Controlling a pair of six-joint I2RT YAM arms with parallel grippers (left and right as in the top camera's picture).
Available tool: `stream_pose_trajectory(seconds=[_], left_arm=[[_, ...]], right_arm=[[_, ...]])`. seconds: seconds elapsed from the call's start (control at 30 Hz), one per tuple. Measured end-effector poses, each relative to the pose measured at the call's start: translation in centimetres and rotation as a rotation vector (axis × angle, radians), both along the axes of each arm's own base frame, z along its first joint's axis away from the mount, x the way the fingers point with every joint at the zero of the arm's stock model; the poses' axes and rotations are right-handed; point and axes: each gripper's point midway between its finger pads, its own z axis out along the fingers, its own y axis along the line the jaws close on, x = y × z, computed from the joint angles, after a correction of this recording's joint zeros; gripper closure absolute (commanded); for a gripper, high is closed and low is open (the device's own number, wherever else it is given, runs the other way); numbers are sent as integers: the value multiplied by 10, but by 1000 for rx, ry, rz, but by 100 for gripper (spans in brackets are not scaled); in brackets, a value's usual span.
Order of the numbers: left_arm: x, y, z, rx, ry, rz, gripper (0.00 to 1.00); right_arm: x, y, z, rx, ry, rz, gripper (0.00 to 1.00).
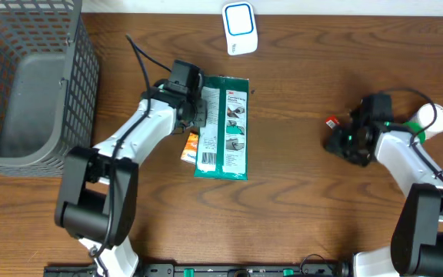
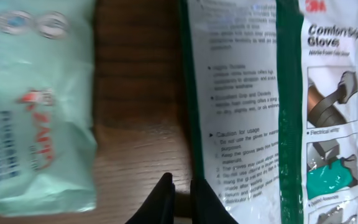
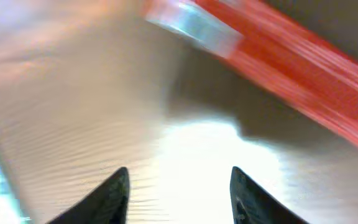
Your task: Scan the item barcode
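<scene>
At mid-table, the glove package [image 1: 223, 127] lies flat, with the left gripper [image 1: 201, 108] just beside its left edge.
That gripper's fingers [image 2: 204, 204] are pressed together with nothing between them, and a pale green packet [image 2: 33, 106] lies further left. Well to the right, the right gripper [image 3: 182, 196] stands spread over bare wood, pinching nothing, with a blurred red object [image 3: 291, 68] just beyond it. A white scanner [image 1: 239, 29] sits at the far edge and a wire basket [image 1: 29, 85] at the far left.

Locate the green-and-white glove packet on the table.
In the overhead view, the glove packet lies flat near the middle of the table, below the white device, with the left gripper at its left edge.
</scene>
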Motion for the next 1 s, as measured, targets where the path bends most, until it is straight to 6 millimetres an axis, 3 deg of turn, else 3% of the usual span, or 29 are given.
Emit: stream_pose_trajectory(seconds=[0.07, 0.13, 0.4, 0.63, 0.83, 1.0], left_arm=[[-1, -5, -7, 2, 9, -11, 87], [-2, -12, -14, 4, 15, -29, 87], [-18, -44, -32, 14, 45, -104, 86], [-30, -70, -35, 15, 43, -170, 84], [-32, -73, -35, 14, 42, -178, 83], [-32, -73, -35, 16, 44, -178, 83]], right_arm=[[16, 20, 19, 84, -67, 61, 25], [20, 45, 29, 144, -98, 136, 21], [8, 109, 23, 206, -73, 290, 20], [11, 127, 6, 263, -57, 310, 20], [27, 147, -7, 379, -109, 356, 23], [35, 171, -6, 518, -165, 427, 24]])
